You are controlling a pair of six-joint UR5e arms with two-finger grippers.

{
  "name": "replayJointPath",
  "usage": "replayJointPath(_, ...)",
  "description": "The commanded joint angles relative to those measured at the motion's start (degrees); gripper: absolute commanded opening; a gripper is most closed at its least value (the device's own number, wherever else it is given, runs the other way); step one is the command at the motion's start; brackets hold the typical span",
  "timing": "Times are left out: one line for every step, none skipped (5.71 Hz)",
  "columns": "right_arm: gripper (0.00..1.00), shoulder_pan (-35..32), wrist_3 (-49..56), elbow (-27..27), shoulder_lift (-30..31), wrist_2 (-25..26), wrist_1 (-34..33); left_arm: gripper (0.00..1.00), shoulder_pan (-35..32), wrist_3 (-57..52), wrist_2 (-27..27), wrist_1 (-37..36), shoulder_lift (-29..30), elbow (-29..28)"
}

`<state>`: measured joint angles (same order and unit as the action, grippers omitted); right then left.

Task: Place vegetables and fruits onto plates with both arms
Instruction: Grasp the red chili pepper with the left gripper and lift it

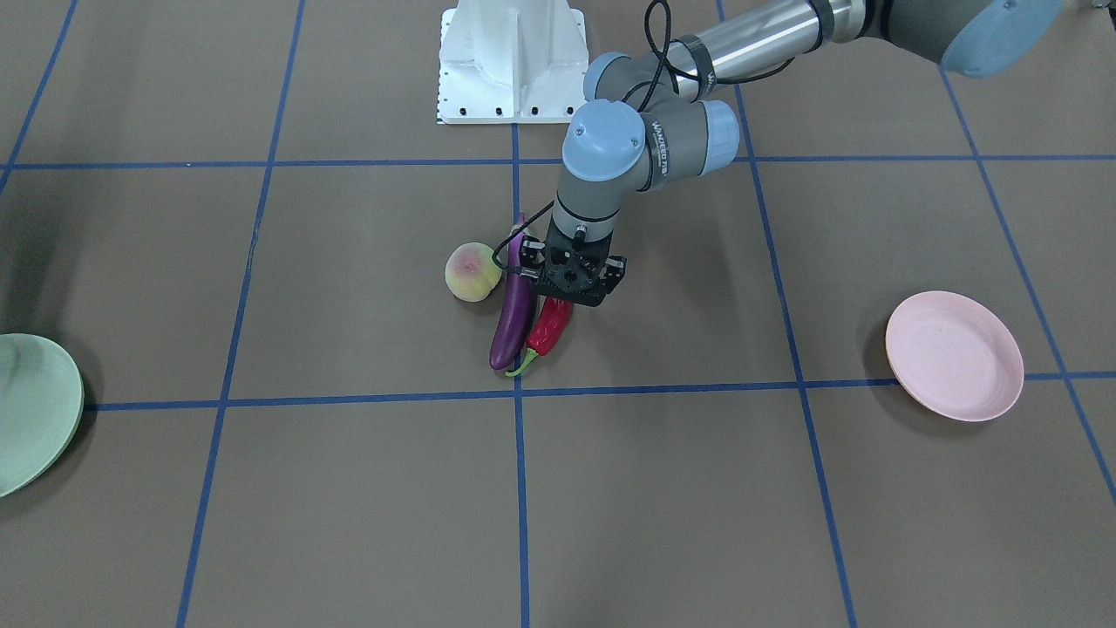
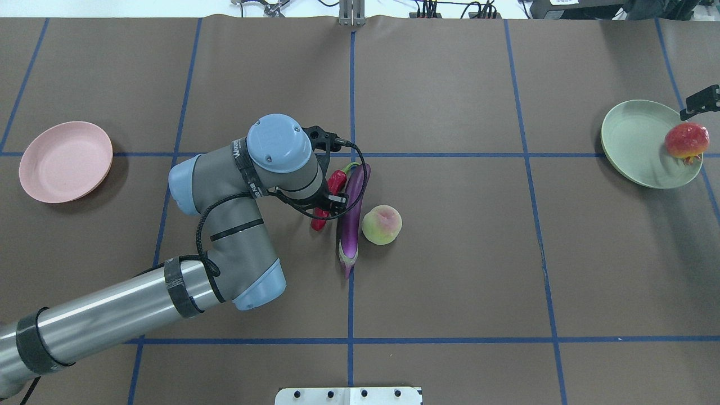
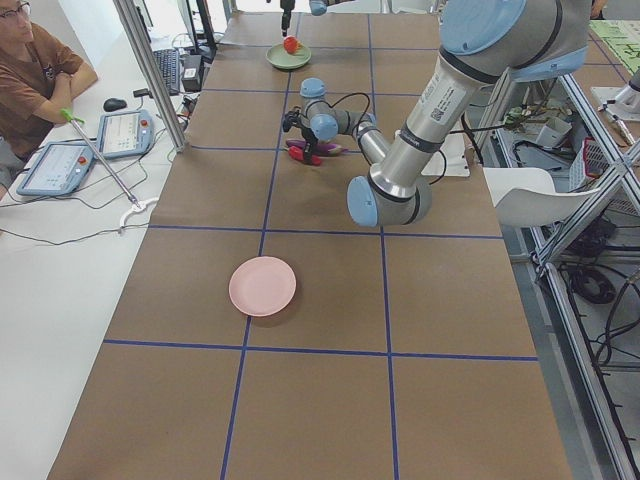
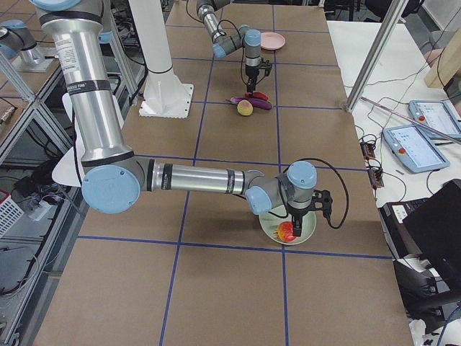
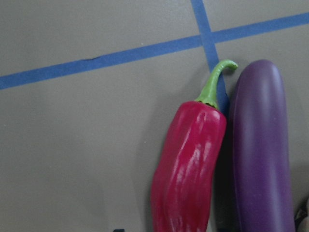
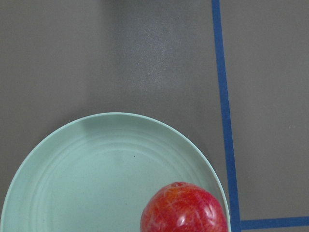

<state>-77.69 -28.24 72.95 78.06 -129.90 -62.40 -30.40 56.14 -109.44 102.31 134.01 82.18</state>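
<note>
My left gripper (image 1: 571,286) hangs low over the dark-red chili pepper (image 1: 551,324), its jaws apparently open with nothing in them. The left wrist view shows the chili (image 5: 188,164) lying against the purple eggplant (image 5: 260,154). The peach (image 1: 472,272) rests on the eggplant's other side. The pink plate (image 1: 955,356) holds nothing. My right gripper (image 4: 289,216) is just above the red pomegranate (image 6: 183,210), which sits at the rim of the mint green plate (image 6: 96,183). The right gripper is open.
The white pedestal base (image 1: 513,61) stands behind the pile of produce. Blue tape lines cross the brown table cover. An operator (image 3: 40,80) sits beside the table with tablets, and metal frame posts stand along that side.
</note>
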Motion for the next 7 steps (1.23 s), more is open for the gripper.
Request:
replayJointPath(1.00, -0.3, -0.1, -0.1, 0.2, 0.0, -0.1, 0.64, 0.1, -0.4, 0.0, 0.0, 0.9, -1.1)
replayJointPath(1.00, -0.6, -0.4, -0.2, 0.2, 0.0, -0.2, 0.58, 0.1, -0.5, 0.0, 0.0, 0.9, -1.4)
replayJointPath(1.00, -1.1, -0.6, -0.2, 0.1, 0.0, -0.5, 0.30, 0.0, -0.5, 0.8, 0.0, 0.9, -1.6)
replayJointPath(1.00, -2.5, -0.2, 0.0, -0.4, 0.0, -3.1, 0.00, -0.2, -0.5, 0.7, -0.2, 0.9, -1.2)
replayJointPath(1.00, -3.9, -0.2, 0.3, -0.9, -1.5, -3.2, 0.00, -1.7, -0.4, 0.7, -0.3, 0.8, 1.5)
replayJointPath(1.00, -4.0, -0.8, 2.7, -0.9, -4.5, -4.6, 0.00, -4.5, -0.4, 0.1, -0.5, -4.6, 8.4)
replayJointPath(1.00, -4.0, -3.4, 6.6, 0.2, -7.6, -6.5, 0.00, -7.3, -0.5, -0.1, -0.6, -13.7, 16.6)
